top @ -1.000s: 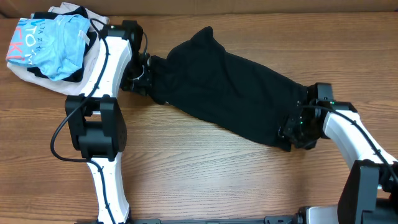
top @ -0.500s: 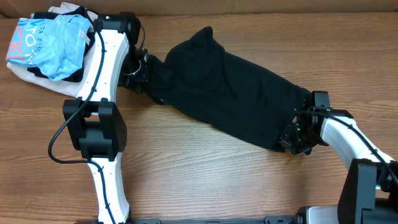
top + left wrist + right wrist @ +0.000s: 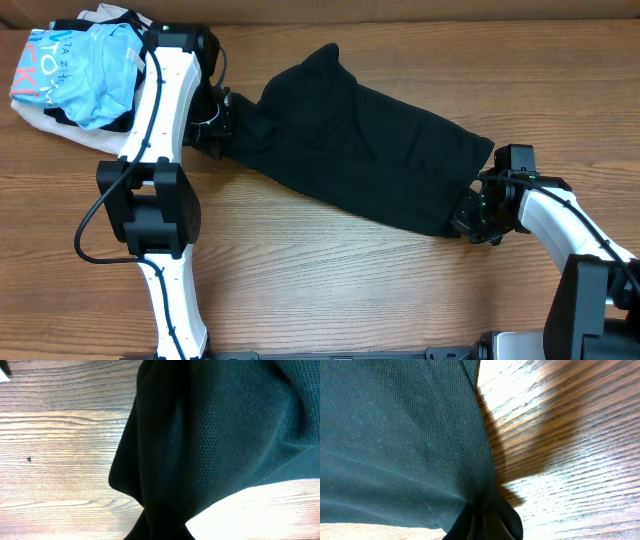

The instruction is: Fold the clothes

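Wood-grain tabletop point(image 3: 330, 290) is carrying the whole work area, and the black garment point(image 3: 360, 150) is lying spread across it as a slanted band, running between the two grippers. The left gripper point(image 3: 222, 125) is sitting at the garment's upper-left end with its jaws closed on a bunched corner of the fabric; in the left wrist view the cloth is narrowing towards the fingers and hanging well above the wood. The right gripper point(image 3: 470, 215) is sitting at the opposite, lower-right end, jaws closed on the fabric edge; in the right wrist view the mesh weave is gathering into a tight pinch at the fingers. Beyond the left gripper, on its outer side, a light blue printed garment point(image 3: 90, 70) is resting on a cream garment point(image 3: 40, 118), apart from the black garment.
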Robot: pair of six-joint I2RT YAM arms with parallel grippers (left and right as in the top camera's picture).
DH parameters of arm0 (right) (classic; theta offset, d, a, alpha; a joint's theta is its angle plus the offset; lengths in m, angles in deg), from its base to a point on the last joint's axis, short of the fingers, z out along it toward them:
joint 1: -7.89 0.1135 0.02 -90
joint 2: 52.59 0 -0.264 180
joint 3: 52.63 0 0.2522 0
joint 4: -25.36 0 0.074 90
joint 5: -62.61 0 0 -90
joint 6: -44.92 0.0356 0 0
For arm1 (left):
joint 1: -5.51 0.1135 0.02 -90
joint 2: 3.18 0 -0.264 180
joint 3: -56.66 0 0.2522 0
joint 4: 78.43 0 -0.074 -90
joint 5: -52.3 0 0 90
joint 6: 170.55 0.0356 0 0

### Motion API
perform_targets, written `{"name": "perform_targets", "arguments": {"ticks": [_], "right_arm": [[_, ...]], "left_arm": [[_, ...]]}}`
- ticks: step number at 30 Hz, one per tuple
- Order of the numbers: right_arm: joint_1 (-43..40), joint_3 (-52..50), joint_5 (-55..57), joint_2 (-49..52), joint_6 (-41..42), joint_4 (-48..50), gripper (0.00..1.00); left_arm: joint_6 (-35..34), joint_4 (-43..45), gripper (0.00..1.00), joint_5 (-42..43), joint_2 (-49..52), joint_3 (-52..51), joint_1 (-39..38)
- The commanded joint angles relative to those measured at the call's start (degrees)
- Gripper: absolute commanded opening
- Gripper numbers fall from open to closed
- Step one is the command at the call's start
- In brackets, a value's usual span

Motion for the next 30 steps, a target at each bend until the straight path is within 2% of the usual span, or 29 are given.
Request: {"name": "perform_targets", "arguments": {"ticks": [1,10,20,27,30], "right_arm": [[-1.9,0.6,0.9,-0.8,1.0,0.5,0.04],[-8.9,0.6,0.9,-0.8,-0.2,0.5,0.04],[-9.4,0.7,0.9,-0.8,-0.3,-0.8,0.04],[-9.4,3.4,1.0,-1.0,-1.6,-10.1,0.04],[-9.4,5.2,0.9,-3.0,-1.9,-14.2,0.04]], "left_arm": [[-1.5,-0.3,0.04,0.5,-0.4,-1.3,-0.3],[-3.3,0.3,0.05,-2.3,-6.2,-17.1,-0.6],[-5.4,6.7,0.04,-1.8,-16.7,-34.9,-0.8],[-5.5,10.3,0.04,2.6,-18.2,-43.3,-1.1],[-8.3,13.2,0.04,1.9,-18.8,-46.8,-2.2]]}}
